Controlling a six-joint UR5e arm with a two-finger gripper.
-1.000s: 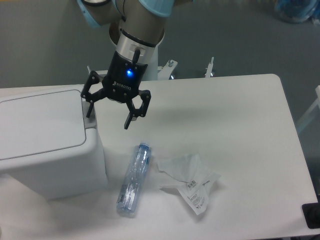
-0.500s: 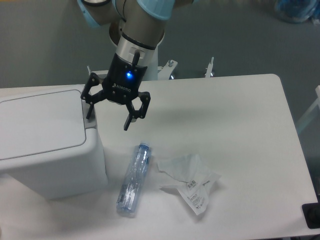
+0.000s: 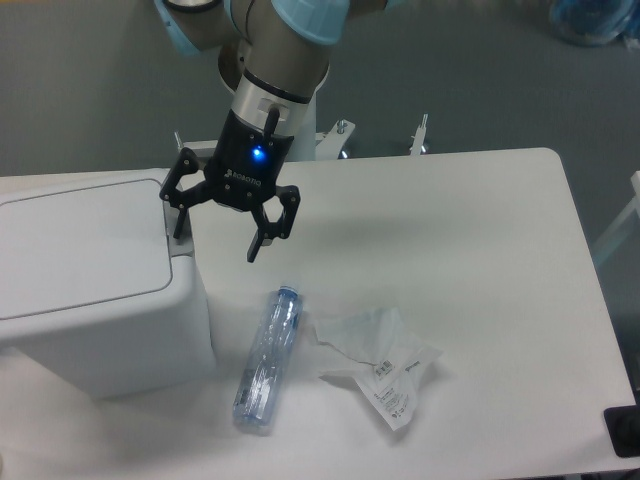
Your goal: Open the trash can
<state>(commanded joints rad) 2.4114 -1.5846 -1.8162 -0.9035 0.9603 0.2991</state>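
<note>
The trash can point(image 3: 95, 290) is a large white boxy bin at the left of the table, its flat lid point(image 3: 75, 245) lying closed. My gripper point(image 3: 217, 237) hangs open just past the bin's right edge, pointing down. Its left finger point(image 3: 181, 221) sits at the lid's right rim, near a small grey tab; whether it touches is unclear. The right finger point(image 3: 259, 240) is over the bare table. Nothing is between the fingers.
A clear plastic bottle point(image 3: 267, 357) lies on the white table point(image 3: 480, 240) just right of the bin. A crumpled white wrapper point(image 3: 385, 365) lies beside it. Metal fittings point(image 3: 345, 130) stand at the table's far edge.
The gripper has hardly moved. The lid stays closed; bottle and wrapper have not moved.
</note>
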